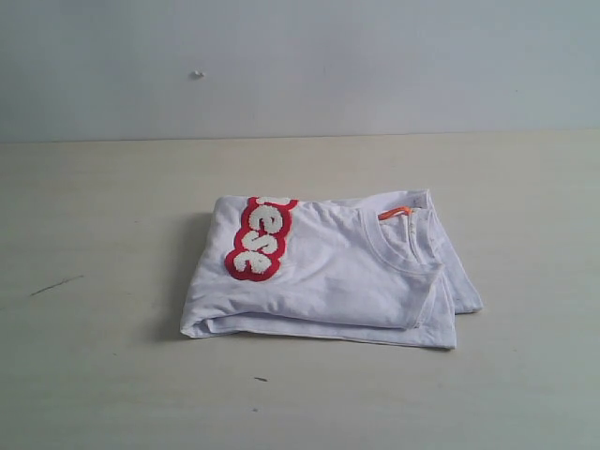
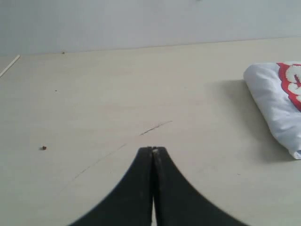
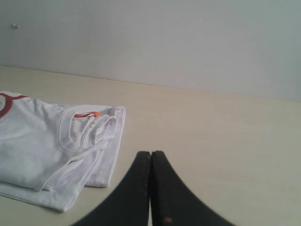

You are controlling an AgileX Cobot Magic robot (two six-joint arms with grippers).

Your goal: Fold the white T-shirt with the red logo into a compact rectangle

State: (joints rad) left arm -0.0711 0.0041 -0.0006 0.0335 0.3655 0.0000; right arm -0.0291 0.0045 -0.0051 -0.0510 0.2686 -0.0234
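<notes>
The white T-shirt (image 1: 337, 277) lies folded into a rough rectangle in the middle of the table. Part of the red logo (image 1: 258, 239) with white fuzzy letters shows on its left top side. The ribbed collar (image 1: 398, 246) with an orange neck tag (image 1: 395, 213) sits toward its right. Neither arm shows in the exterior view. My left gripper (image 2: 153, 149) is shut and empty over bare table, with the T-shirt (image 2: 275, 101) off to one side. My right gripper (image 3: 151, 153) is shut and empty too, a short way from the T-shirt's (image 3: 42, 141) collar end.
The beige table (image 1: 112, 375) carries a dark scratch (image 1: 54, 285) at the left and a small speck (image 1: 260, 379) near the front. A pale wall (image 1: 300, 66) rises behind the table's far edge. A tiny crumb (image 2: 43, 148) lies on the table in the left wrist view.
</notes>
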